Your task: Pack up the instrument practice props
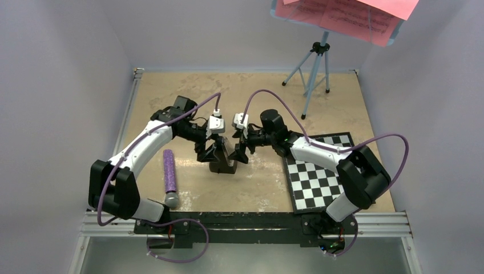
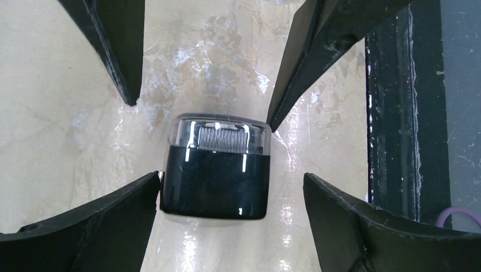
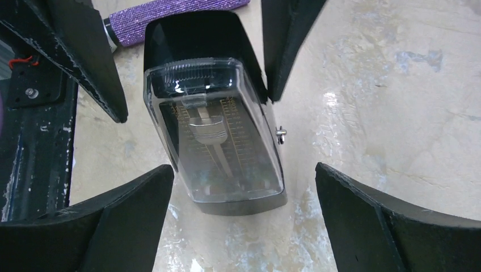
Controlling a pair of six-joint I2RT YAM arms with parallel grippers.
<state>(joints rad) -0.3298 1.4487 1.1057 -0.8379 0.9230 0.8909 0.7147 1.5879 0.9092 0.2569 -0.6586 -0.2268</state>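
The metronome [image 1: 221, 160] stands upright on the tan table [image 1: 171, 97], black at the base, with the pendulum and scale showing through its clear cover. Both arms meet over it. The left gripper [image 1: 212, 153] sits on the metronome's left side and the right gripper [image 1: 240, 152] on its right, each with fingers spread wide and holding nothing. In the left wrist view one finger [image 2: 113, 215] comes very close to the metronome's lower corner; whether it touches is hard to tell, while the other stands well apart. Left of the metronome lies a purple glittery stick [image 1: 169, 170], possibly a toy microphone. Right of the metronome lies the checkered board [image 1: 317, 174]. Far beyond the metronome and to its right stands the light-blue music stand [image 1: 315, 71], with pink sheet-music pages [image 1: 348, 16] on its desk.
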